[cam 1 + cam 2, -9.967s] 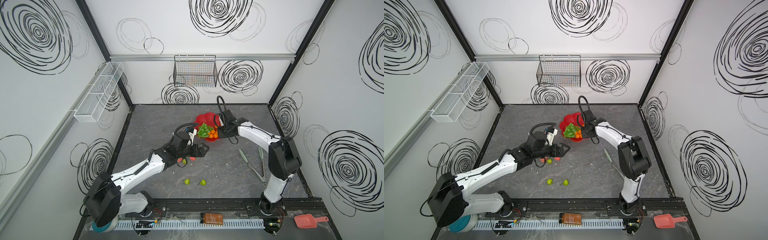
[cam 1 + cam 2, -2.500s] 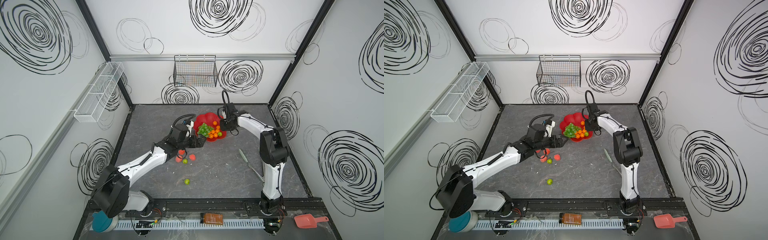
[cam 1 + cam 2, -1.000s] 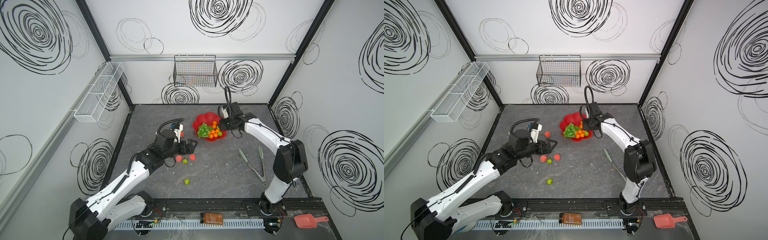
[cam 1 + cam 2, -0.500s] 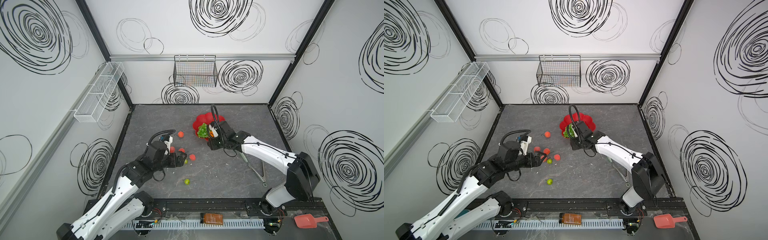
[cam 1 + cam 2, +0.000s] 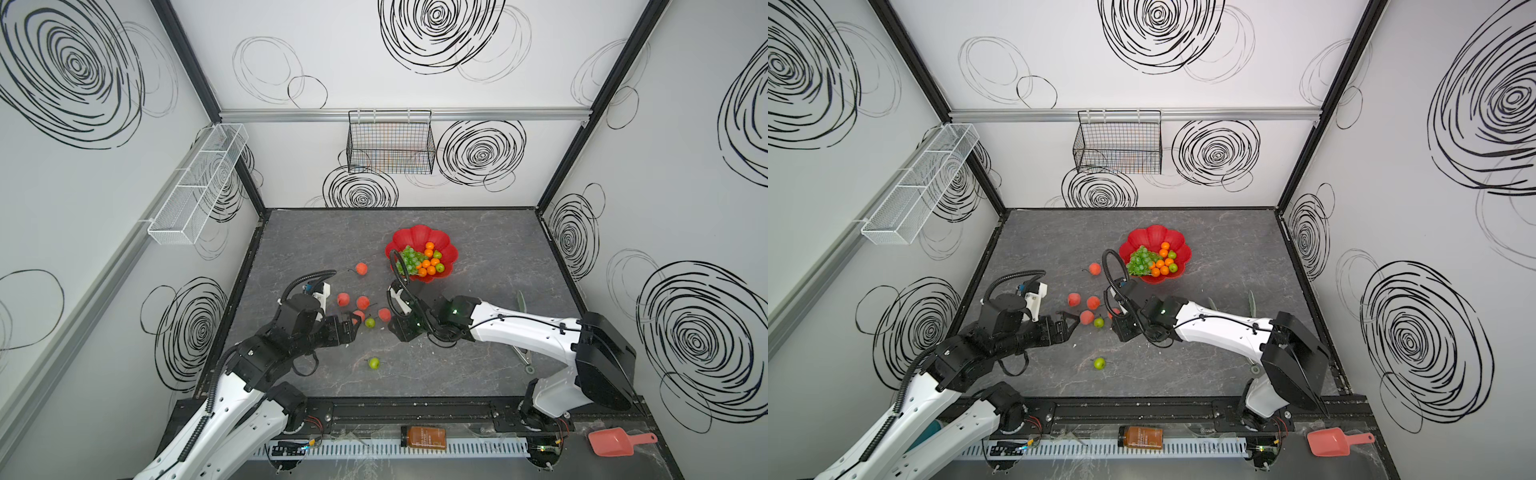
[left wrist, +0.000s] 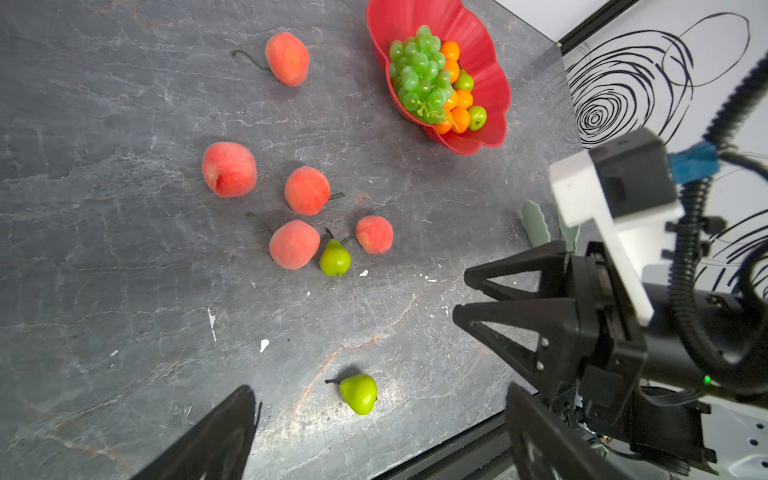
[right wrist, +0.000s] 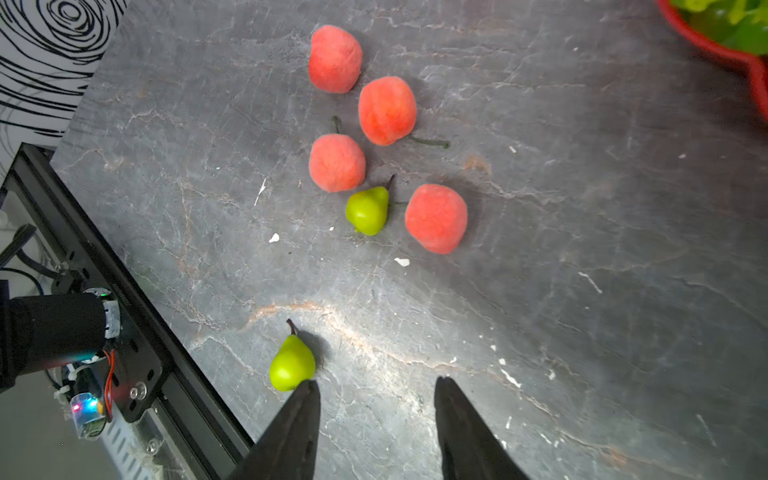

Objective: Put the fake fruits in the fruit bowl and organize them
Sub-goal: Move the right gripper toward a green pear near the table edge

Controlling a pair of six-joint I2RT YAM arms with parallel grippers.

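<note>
Left wrist view: bowl point(image 6: 488, 83), glossy red plastic, scalloped like a flower, toward the back of the table point(image 6: 124, 311), right of centre in both top views. Inside, heaped to one side: grapes point(image 6: 417, 72), a knobbly translucent green bunch; oranges point(image 6: 461, 99), small and smooth; two green fruits point(image 6: 476, 117) at the edge of the pile. Bowl's centre covered by that heap. Out on the grey, veined, stone-look top, apart from the bowl: five peaches point(image 6: 307, 190), matte and fuzzy, some with thin dark stems, and two pears point(image 6: 335, 259), shiny yellow-green, one tucked between two peaches, one alone point(image 6: 358, 392) nearer the front edge. Left gripper point(image 5: 1073, 325): black wedge fingers spread wide, holding nothing, by the peach cluster. Right gripper point(image 7: 376, 382): fingers parted by a moderate gap, empty, near the lone pear. Tongs point(image 6: 536, 224): pale green, only the tips clear, rest hidden behind the right gripper. Right wrist view: bowl cut off at the corner, only four peaches in frame.
</note>
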